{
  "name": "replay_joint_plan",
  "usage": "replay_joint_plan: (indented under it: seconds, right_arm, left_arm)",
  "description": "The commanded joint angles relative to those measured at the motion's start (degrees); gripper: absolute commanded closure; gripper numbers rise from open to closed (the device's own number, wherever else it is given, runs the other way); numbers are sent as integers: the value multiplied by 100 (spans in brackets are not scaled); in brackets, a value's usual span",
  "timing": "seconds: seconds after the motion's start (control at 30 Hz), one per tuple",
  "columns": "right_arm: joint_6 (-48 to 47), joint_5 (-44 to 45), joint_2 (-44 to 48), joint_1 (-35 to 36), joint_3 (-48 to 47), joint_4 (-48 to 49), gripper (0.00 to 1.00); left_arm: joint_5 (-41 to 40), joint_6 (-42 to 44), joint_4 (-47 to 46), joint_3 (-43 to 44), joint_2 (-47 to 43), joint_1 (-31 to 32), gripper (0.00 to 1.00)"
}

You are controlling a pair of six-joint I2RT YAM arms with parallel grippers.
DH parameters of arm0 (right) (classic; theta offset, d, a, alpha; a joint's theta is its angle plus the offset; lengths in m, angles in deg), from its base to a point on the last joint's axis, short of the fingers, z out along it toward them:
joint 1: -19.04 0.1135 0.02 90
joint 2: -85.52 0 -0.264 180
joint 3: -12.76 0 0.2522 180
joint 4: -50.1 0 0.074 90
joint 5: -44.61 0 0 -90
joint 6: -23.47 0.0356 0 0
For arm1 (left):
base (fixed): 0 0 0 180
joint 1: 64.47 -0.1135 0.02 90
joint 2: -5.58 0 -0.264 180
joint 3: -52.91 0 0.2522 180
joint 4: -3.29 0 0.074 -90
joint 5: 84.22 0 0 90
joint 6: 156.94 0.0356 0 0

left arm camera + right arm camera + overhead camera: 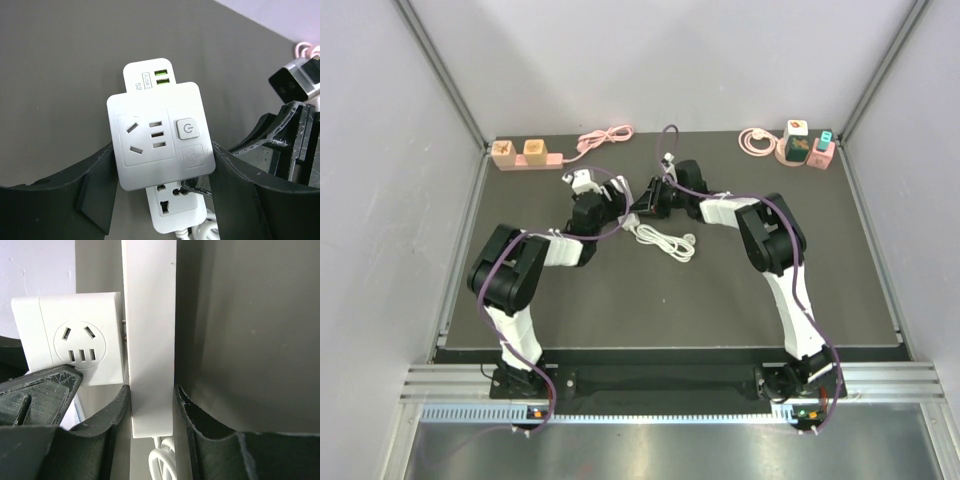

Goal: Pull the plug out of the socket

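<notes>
Left tool [162, 172] clamped on adapter plug [150, 125], right tool [151, 405] on power strip [150, 315]; pins [123, 335] run square to strip's long axis.

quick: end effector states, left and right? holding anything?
Left end effector: closed on the white plug adapter.
Right end effector: closed on the white power strip.

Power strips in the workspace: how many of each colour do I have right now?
Pink power strip: 2, far left and far right
White power strip: 1, gripped by the right tool
Total: 3
</notes>
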Motion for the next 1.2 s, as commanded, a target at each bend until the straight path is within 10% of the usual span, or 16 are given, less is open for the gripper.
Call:
replay_joint_plan:
  seconds: [0.0,0.17,0.33,0.5,0.67,0.93,1.17]
  right_arm:
    - [230,747,-334,-156,115,15,100]
    - [213,782,-343,-156,98,-47,100]
    - [38,1002,-290,-121,19,-318,100]
    - [11,1125,-264,-94,-17,-424,100]
    - [63,1134,-255,-103,18,-425,100]
    - [363,835,-273,-182,238,6,100]
    - [153,1019,-247,-147,115,-248,100]
  left_arm:
    - [687,-704,-2618,-186,-627,53,100]
    - [854,-687,-2428,7,-564,53,100]
    - [-129,288,574,1305,-705,456,100]
    - [-946,938,1018,1624,-635,833,100]
    - [-598,1529,294,1477,-731,949,100]
    - [1449,-922,-2285,-18,-591,-368,100]
    - [1131,10,-595,682,-643,-133,100]
